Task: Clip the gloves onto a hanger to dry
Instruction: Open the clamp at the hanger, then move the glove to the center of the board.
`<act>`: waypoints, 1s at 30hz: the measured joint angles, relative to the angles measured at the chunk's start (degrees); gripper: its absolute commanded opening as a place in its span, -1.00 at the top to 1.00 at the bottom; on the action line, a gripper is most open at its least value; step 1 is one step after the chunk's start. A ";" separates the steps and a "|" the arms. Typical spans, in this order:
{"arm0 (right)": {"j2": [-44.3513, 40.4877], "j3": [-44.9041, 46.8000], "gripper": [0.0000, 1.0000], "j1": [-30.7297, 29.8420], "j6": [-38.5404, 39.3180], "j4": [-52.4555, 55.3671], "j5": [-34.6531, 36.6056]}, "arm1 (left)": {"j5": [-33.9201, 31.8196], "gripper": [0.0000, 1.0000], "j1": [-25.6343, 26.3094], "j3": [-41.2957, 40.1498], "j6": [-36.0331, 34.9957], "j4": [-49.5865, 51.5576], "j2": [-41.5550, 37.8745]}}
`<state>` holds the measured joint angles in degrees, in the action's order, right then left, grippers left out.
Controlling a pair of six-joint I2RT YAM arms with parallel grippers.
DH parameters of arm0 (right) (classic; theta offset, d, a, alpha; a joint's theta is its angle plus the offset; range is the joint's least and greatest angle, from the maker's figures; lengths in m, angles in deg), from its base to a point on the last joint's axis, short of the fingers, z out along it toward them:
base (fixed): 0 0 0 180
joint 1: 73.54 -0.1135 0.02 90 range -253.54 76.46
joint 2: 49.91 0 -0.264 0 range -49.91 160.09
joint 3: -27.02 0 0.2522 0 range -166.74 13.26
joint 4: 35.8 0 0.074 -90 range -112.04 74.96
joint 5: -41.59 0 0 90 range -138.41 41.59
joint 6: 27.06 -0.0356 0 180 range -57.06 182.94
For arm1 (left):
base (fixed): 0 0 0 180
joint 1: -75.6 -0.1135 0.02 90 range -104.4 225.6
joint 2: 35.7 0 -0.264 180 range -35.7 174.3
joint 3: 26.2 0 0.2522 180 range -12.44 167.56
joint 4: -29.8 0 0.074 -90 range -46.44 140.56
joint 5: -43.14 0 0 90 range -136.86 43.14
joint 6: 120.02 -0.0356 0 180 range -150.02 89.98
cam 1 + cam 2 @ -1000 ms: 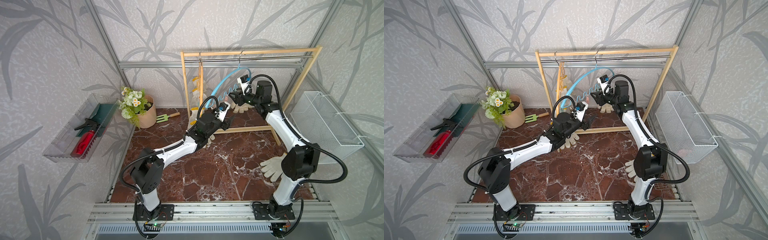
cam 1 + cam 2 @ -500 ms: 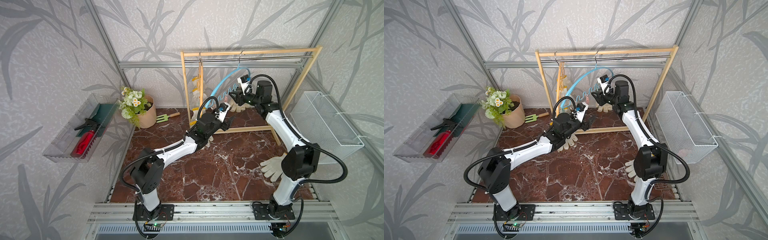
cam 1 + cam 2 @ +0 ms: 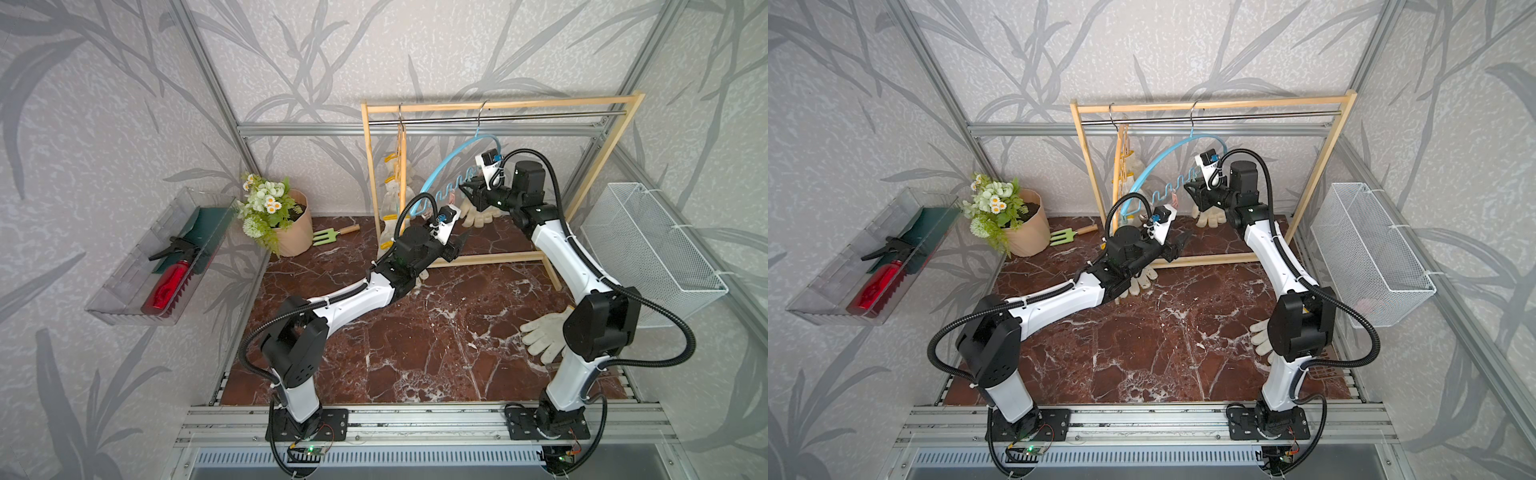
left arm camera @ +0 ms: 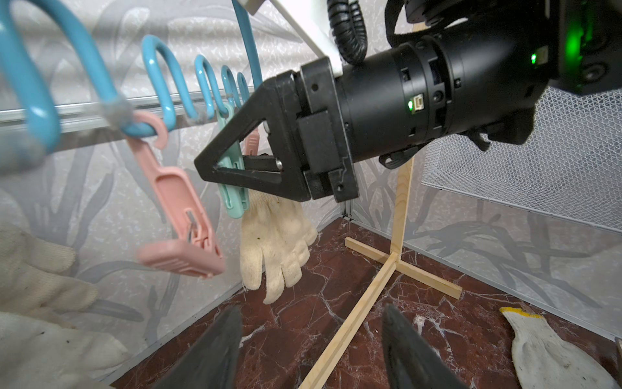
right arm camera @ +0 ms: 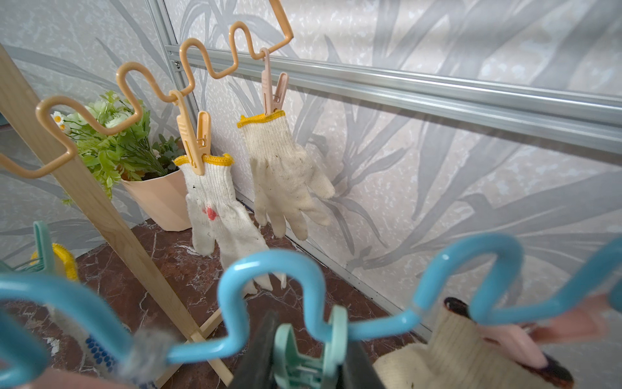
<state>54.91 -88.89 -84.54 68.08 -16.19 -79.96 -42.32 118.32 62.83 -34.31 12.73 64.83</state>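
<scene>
A blue wavy hanger (image 3: 440, 174) (image 3: 1154, 166) hangs on the wooden rack. In the right wrist view my right gripper (image 5: 308, 340) is shut on a mint green clip (image 5: 292, 367) hooked on it. Beside that clip a glove (image 4: 276, 249) hangs under a pink clip (image 5: 511, 340). An empty pink clip (image 4: 175, 215) dangles nearer. My left gripper (image 4: 311, 323) is open and empty, held up in front of the rack. Four gloves (image 5: 218, 208) (image 5: 286, 175) hang clipped on an orange hanger (image 5: 208, 60). A loose glove lies by the right arm (image 3: 544, 336).
The wooden rack (image 3: 498, 106) stands at the back of the marble floor. A flower pot (image 3: 291, 232) and a green hand fork (image 3: 328, 237) sit at the back left. A white wire basket (image 3: 648, 257) hangs on the right wall, a clear tray (image 3: 124, 299) with a red bottle on the left.
The right gripper's jaws have closed in on the green clip. The left gripper has kept still and stayed open.
</scene>
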 measured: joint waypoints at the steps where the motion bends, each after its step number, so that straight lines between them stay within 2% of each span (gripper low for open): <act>1: -0.02 0.00 0.49 0.00 -0.04 0.00 0.00 | 0.00 -0.31 0.00 -0.13 0.02 0.02 -0.04; 10: -0.66 0.02 0.48 0.00 -0.90 -0.02 0.04 | 0.04 -0.30 1.73 -1.66 1.86 0.02 0.00; 16: -0.72 0.09 0.48 0.00 -1.49 0.00 0.09 | 0.90 -0.25 7.98 -3.93 4.39 -1.40 2.78; 25: -1.03 0.31 0.48 0.00 -2.58 0.00 0.22 | 5.84 -0.19 16.33 -4.61 7.96 -3.78 14.34; 30: -1.16 0.79 0.48 0.00 -3.41 -0.33 0.22 | 7.10 -0.18 19.02 0.20 7.93 -2.93 21.97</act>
<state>53.75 -88.10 -84.54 64.67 -16.52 -79.74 -35.22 137.34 63.02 -26.38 9.80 86.79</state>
